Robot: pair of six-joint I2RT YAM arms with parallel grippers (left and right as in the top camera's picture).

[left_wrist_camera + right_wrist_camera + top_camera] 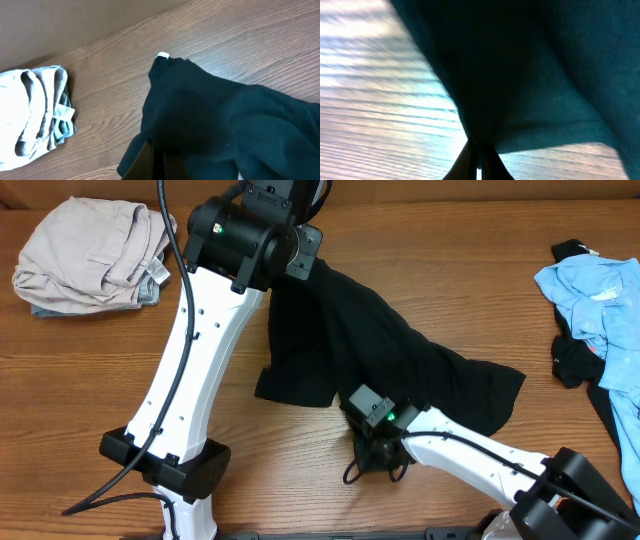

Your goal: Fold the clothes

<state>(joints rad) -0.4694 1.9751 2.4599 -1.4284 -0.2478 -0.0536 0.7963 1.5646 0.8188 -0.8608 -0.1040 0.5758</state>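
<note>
A black garment point(380, 350) lies spread across the middle of the wooden table, lifted at one end. My left gripper point(305, 255) at the back is shut on its top edge; the left wrist view shows the cloth point(225, 115) draped from the jaws point(162, 167), with a small white tag point(162, 55) at one corner. My right gripper point(375, 442) at the front is shut on the garment's lower edge; the right wrist view shows the dark cloth point(520, 75) pinched between the fingertips point(479, 155).
A folded pile of beige clothes point(90, 250) sits at the back left; it also shows in the left wrist view point(30, 115). A heap of light blue and black clothes point(600, 310) lies at the right edge.
</note>
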